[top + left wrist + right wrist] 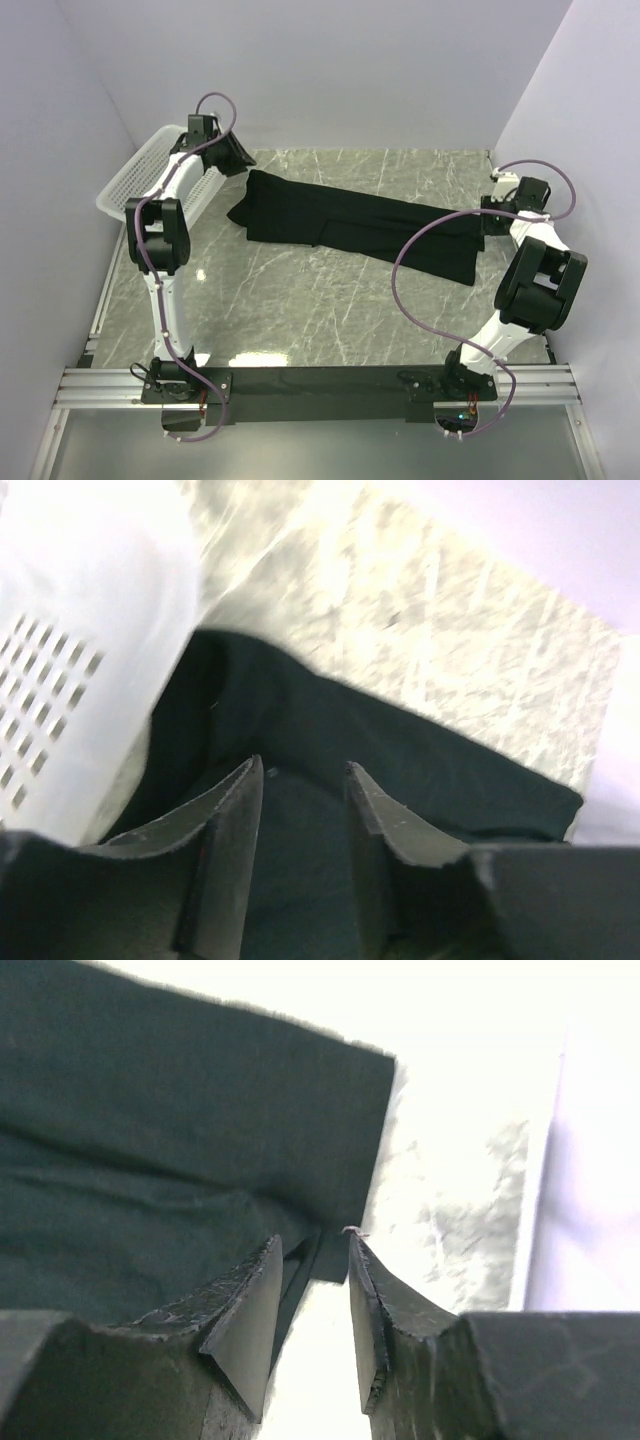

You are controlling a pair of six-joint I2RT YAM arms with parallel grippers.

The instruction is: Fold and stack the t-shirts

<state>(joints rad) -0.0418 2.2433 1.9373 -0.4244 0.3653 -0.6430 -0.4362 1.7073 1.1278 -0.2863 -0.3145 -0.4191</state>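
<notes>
Grey-veined marble tabletop [300, 300], enclosed by pale lilac walls [350, 70], as I view it from the overhead camera. At far left a white mesh basket [135, 170] sits tilted against the left wall. The left gripper [240, 160] is just beside it, over the left end of the black t-shirt [350, 220]. In the left wrist view I read the left gripper [302, 770] as released. Its 2 fingers stand apart with a clear gap, black t-shirt [400, 750] cloth lies beneath and beyond the tips, and nothing is pinched between them. The basket [80, 630] wall fills the upper left of that view, and the bright tabletop [450, 610] lies behind the cloth. The t-shirt lies flat on the table as 1 long dark band, running from beside the basket across the middle toward the right side. At far right the right gripper [490, 205] sits at the band's right end. In the right wrist view the right gripper [313, 1243] is likewise released, fingers parted, with a corner of the t-shirt [180, 1110] just past the tips and bare tabletop [450, 1180] to the right.
</notes>
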